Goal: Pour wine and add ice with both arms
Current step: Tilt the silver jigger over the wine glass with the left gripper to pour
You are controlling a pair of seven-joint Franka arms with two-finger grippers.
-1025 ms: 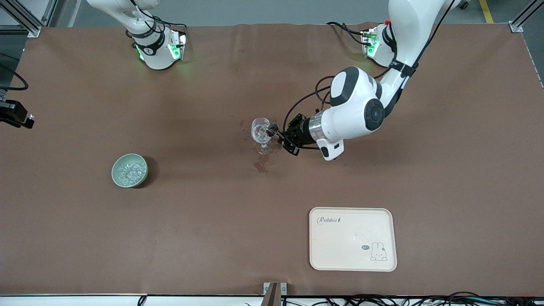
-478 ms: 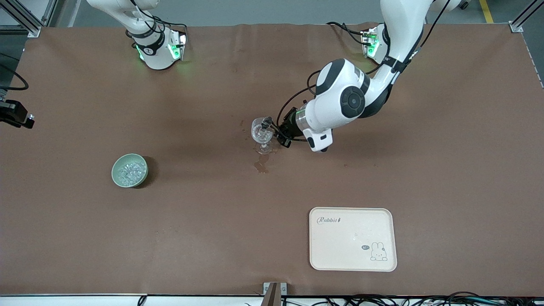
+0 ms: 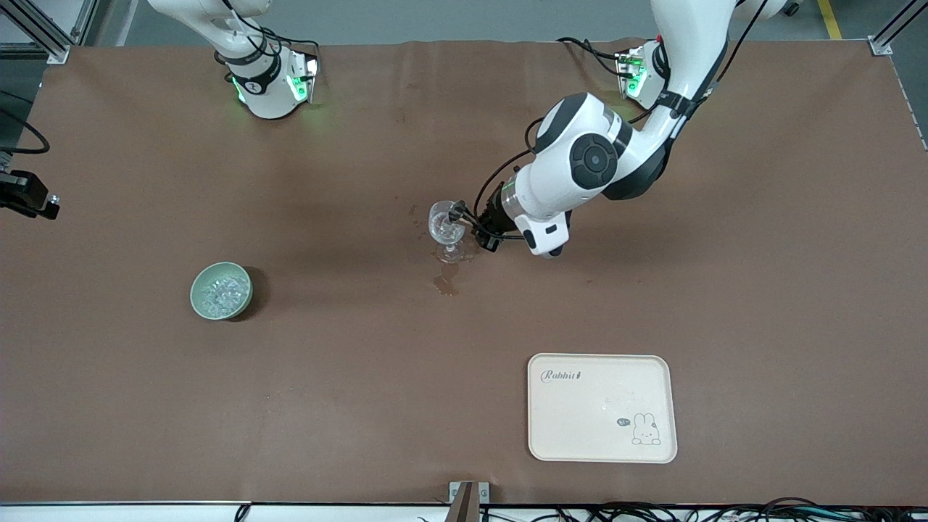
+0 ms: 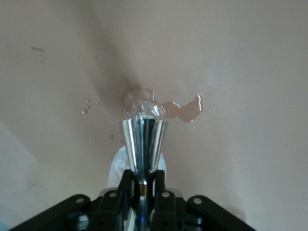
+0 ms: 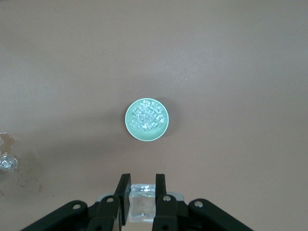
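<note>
My left gripper [image 3: 470, 220] is beside the clear wine glass [image 3: 446, 225] at the table's middle. In the left wrist view it [image 4: 143, 175] is shut on the stem of a shiny metal cone-shaped cup [image 4: 143, 144], whose wide mouth points down at the glass [image 4: 146, 109]. My right gripper [image 5: 143, 185] shows in the right wrist view and at the front view's left edge. It is shut on a clear ice cube [image 5: 143, 204], high over the pale green bowl [image 5: 130, 129] of ice [image 5: 147, 117]. The bowl [image 3: 197, 290] stands toward the right arm's end of the table.
A wet spill [image 3: 446, 281] lies beside the glass's foot, nearer the front camera; it also shows in the left wrist view [image 4: 186, 108]. A cream tray [image 3: 602, 435] with a rabbit print lies near the front edge. The black device [image 3: 25, 194] at the right arm's end is my right gripper.
The left arm's wrist and elbow have swung up and toward the glass, tilting the gripper there. The glass, bowl and tray have not moved.
</note>
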